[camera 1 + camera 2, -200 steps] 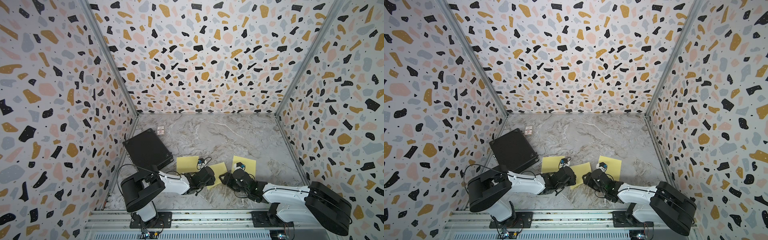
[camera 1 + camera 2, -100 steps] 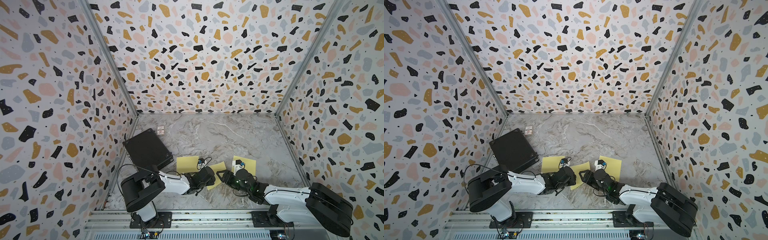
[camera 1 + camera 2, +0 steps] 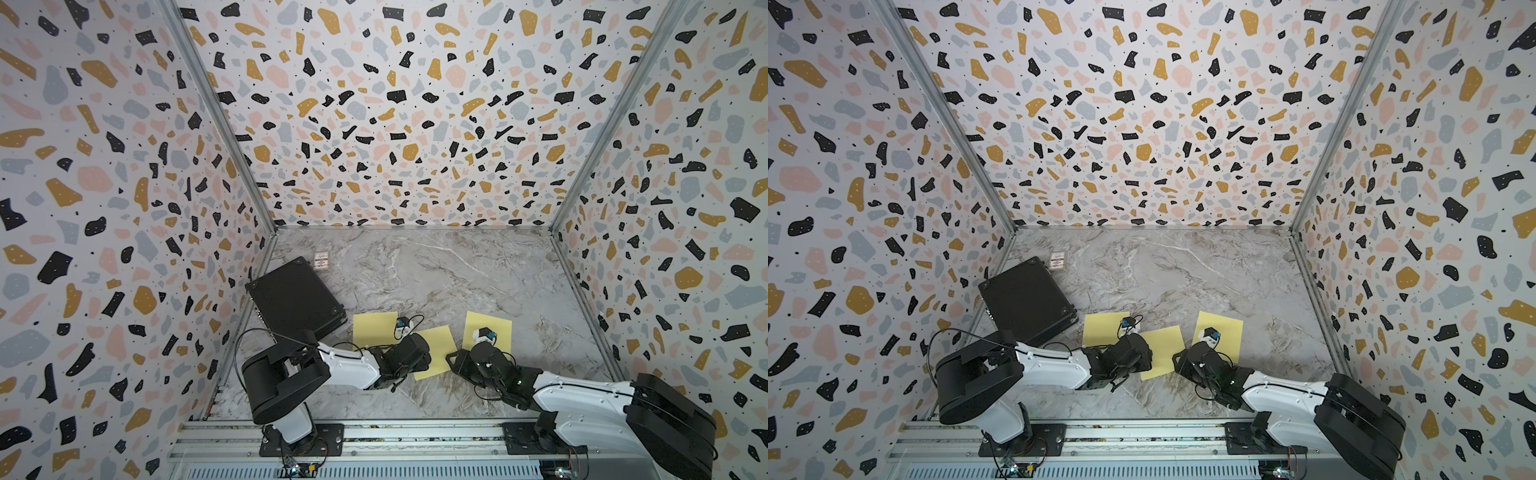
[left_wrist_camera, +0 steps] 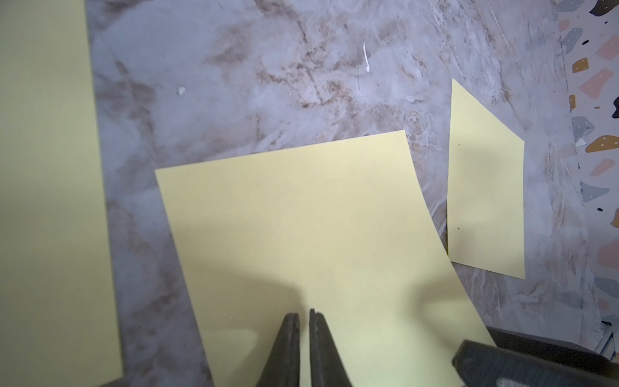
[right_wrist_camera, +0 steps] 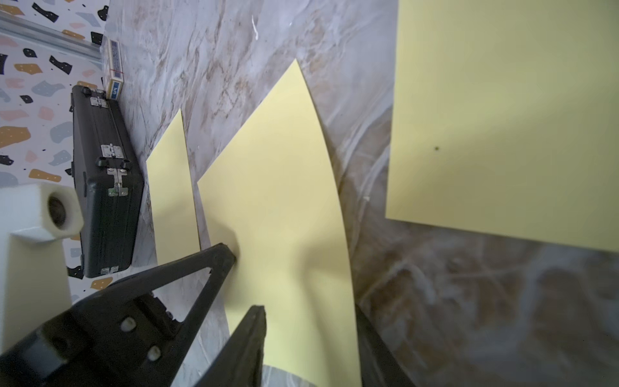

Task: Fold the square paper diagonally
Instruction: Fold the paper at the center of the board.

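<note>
A thin, limp yellow square paper (image 3: 436,351) lies centre. The left gripper (image 4: 303,316), at nine o'clock, presses nearly shut, holding nothing. The right gripper (image 5: 249,281), at three o'clock, gapes half-open around its edge; a corner looks best to grasp.

Lab test cell: terrazzo-print walls (image 3: 374,124), marble tabletop (image 3: 436,270), rail-mounted arms.

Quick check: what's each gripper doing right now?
Left gripper: shut, fingers pressed on the middle paper.
Right gripper: open, fingers astride that paper's edge, not yet gripping.
</note>
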You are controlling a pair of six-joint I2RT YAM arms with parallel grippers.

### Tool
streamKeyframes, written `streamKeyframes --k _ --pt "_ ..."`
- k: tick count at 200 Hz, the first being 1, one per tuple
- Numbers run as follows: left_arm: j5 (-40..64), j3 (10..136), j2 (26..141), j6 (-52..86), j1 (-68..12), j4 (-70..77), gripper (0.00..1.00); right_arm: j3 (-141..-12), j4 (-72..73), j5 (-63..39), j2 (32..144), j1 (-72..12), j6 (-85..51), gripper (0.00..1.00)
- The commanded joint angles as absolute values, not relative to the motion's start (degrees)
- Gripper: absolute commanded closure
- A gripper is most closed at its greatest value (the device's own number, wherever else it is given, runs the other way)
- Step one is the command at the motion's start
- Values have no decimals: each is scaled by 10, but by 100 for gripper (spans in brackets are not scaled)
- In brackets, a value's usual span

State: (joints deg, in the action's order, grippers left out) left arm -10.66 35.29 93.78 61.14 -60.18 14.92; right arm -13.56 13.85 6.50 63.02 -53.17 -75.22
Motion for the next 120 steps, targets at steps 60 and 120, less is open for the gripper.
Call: streamKeyframes --k 60,120 --pt "-109 327 973 612 -605 9 86 -126 76 108 594 -534 -773 64" --pt "-110 328 973 611 -606 7 86 -137 84 95 628 -534 -771 79"
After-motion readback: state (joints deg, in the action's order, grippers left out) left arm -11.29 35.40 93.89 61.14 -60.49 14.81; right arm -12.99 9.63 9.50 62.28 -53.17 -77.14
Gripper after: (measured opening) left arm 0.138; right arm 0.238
